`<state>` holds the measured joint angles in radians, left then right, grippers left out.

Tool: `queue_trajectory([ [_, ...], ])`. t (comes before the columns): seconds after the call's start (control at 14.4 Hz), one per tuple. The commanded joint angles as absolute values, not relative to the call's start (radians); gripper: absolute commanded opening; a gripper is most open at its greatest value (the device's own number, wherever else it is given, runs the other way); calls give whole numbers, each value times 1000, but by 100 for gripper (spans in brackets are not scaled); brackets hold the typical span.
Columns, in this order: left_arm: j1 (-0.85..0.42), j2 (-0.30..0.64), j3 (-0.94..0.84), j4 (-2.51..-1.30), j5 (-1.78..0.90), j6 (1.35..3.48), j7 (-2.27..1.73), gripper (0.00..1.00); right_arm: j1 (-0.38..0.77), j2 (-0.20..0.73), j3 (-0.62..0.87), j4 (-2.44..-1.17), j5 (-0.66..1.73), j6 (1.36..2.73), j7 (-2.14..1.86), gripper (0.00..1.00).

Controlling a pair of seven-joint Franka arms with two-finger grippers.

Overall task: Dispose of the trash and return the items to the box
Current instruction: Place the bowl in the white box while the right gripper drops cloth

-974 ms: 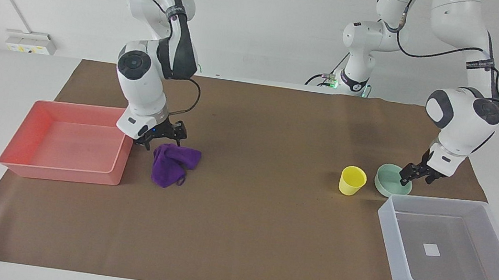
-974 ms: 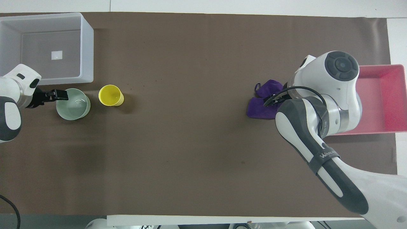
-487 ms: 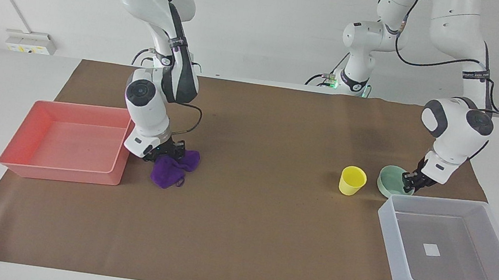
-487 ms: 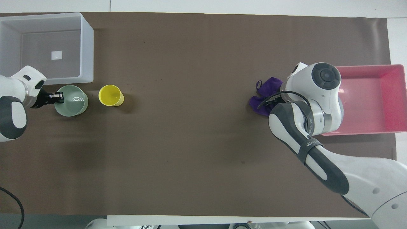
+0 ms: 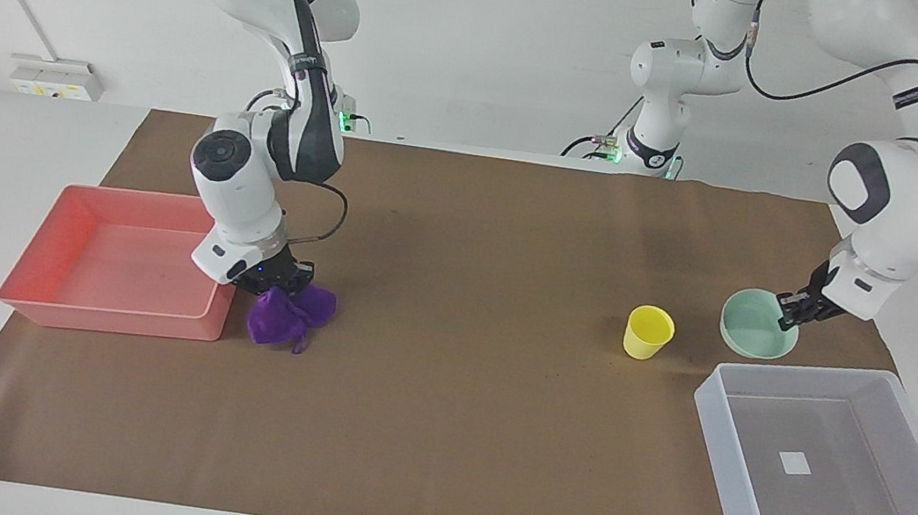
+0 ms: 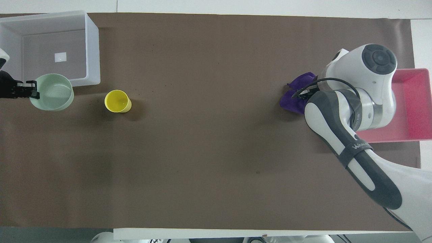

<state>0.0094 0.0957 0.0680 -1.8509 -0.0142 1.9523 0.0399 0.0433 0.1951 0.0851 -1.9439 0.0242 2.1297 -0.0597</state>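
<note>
My right gripper [image 5: 279,280] is closing on the purple rag [image 5: 288,310]. The rag hangs bunched just above the mat beside the pink tray's corner. In the overhead view the rag [image 6: 297,96] peeks out from under the right arm, which hides the gripper. My left gripper [image 5: 791,312] is shut on the rim of the mint-green bowl [image 5: 756,325] and holds it raised, next to the translucent box [image 5: 799,370]. The overhead view shows the left gripper [image 6: 31,91], the bowl [image 6: 52,92] and the box [image 6: 92,50]. The yellow cup [image 5: 649,331] stands upright on the mat [image 6: 117,101].
A pink tray [image 5: 114,318] sits at the right arm's end of the table, and shows in the overhead view [image 6: 411,111]. The box floor carries a white label [image 5: 795,462]. A brown mat [image 5: 449,398] covers the table.
The right gripper began closing on the rag, lifted it and carried it toward the pink tray. The left gripper closed on the bowl's rim, raised it and moved it toward the left arm's end.
</note>
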Motion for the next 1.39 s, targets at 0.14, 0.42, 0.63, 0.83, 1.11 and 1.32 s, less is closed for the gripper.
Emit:
queue_trajectory([
  [0.14,52,308,67,-1582,-109,1952,46,0,22,158,86,-1668,17,1774,-28,0],
  [0.42,86,475,67,-1537,-109,2181,48,0,-144,83,87,-1675,14,1685,-89,1],
  [0.63,74,551,66,-1537,-124,2331,43,0,-245,46,87,-1776,8,1739,-155,2],
  [0.83,64,545,67,-1545,-118,2364,43,100,-305,6,86,-1958,6,1915,-300,7],
  [1.11,25,363,66,-1636,-117,2254,29,100,-350,38,86,-2068,6,2044,-313,8],
  [1.32,-56,172,66,-1687,-117,1906,-36,100,-371,44,86,-2124,5,2129,-310,29],
])
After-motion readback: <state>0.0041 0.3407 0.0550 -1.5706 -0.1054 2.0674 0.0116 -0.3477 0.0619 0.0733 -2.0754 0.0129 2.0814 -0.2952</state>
